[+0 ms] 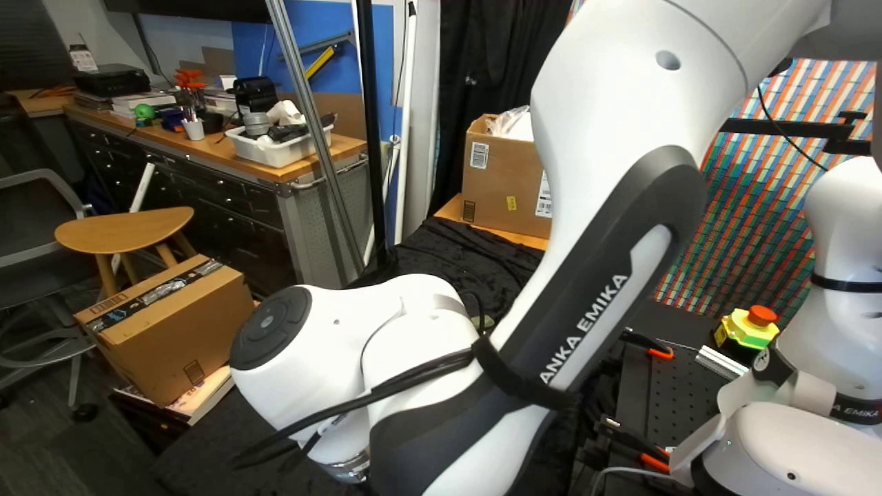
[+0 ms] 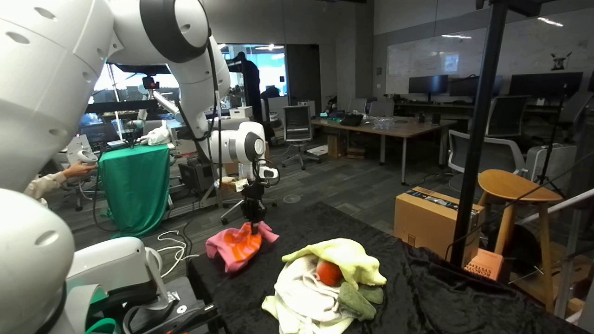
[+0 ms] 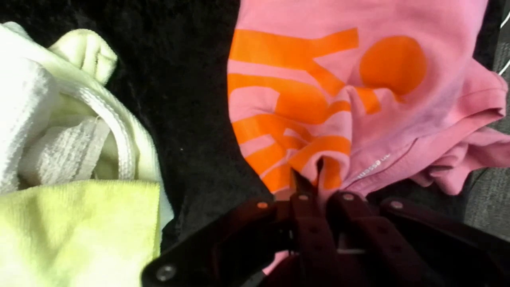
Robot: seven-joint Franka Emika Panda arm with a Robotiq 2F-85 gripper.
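Observation:
My gripper (image 2: 254, 226) points down at the black-covered table and is shut on a pink shirt (image 2: 220, 246) with an orange print. In the wrist view, the fingers (image 3: 318, 189) pinch a bunched fold of the pink shirt (image 3: 434, 59), which spreads away from them. The shirt still lies on the table. Beside it lies a pile with a white towel (image 2: 301, 287), a yellow cloth (image 2: 350, 260), a dark green cloth (image 2: 357, 300) and a red round object (image 2: 329, 272). The yellow cloth also shows in the wrist view (image 3: 87, 231). An exterior view shows the arm (image 1: 579, 324), with the gripper out of view.
Black fabric (image 2: 441, 297) covers the table. A black pole (image 2: 478, 120), a cardboard box (image 2: 431, 218) and a wooden stool (image 2: 517, 185) stand beyond its edge. An emergency stop button (image 1: 750, 327) is nearby. A person's hand (image 2: 79, 169) holds a controller.

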